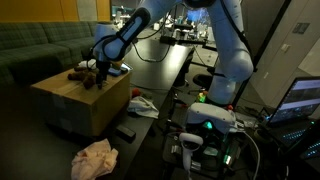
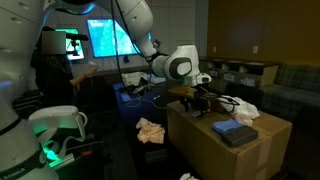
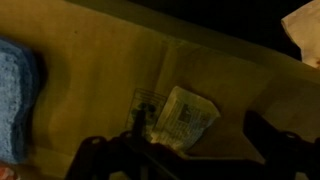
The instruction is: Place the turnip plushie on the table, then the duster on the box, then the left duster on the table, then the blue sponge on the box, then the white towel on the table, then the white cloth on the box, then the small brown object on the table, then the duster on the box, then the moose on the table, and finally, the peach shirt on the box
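Wrist view is looking down on the large tan cardboard box. The black two-fingered gripper is hanging there with its jaws spread wide and nothing between them. One dark finger is showing low on the left and one low on the right. Just beyond the fingers a printed paper label is sitting on the cardboard. A blue sponge is lying at the left edge of this view.

In both exterior views the white robot arm is reaching across to the box, and the gripper is hovering low over its top. The moose, a dark brown elongated plush animal, is lying on the box top just left of the gripper. Whether the two are touching I cannot tell.

In an exterior view the blue sponge is resting on the near part of the box top, and a crumpled white cloth is lying toward the far side. The white towel, a soft pale cloth, is lying just right of the box at the near end of the long black table. The soft peach-pink shirt is lying crumpled on the long black table, nearer than the box.
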Robot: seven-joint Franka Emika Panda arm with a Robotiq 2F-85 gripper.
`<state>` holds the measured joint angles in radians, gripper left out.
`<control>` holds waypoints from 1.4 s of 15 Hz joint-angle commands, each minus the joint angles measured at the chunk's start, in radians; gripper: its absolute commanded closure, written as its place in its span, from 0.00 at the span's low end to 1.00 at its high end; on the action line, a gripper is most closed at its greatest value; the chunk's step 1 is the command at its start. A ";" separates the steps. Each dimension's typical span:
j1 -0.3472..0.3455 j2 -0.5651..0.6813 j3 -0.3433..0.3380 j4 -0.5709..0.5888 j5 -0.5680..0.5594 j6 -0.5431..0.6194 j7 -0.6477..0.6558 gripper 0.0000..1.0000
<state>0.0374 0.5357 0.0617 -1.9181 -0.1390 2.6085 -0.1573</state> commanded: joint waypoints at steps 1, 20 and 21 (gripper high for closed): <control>-0.019 0.029 0.017 0.054 0.027 -0.029 -0.040 0.00; -0.012 -0.033 0.017 0.059 0.010 -0.152 -0.083 0.98; -0.015 -0.049 0.018 0.045 0.010 -0.153 -0.091 0.98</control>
<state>0.0335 0.5408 0.0684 -1.8464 -0.1381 2.4873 -0.2111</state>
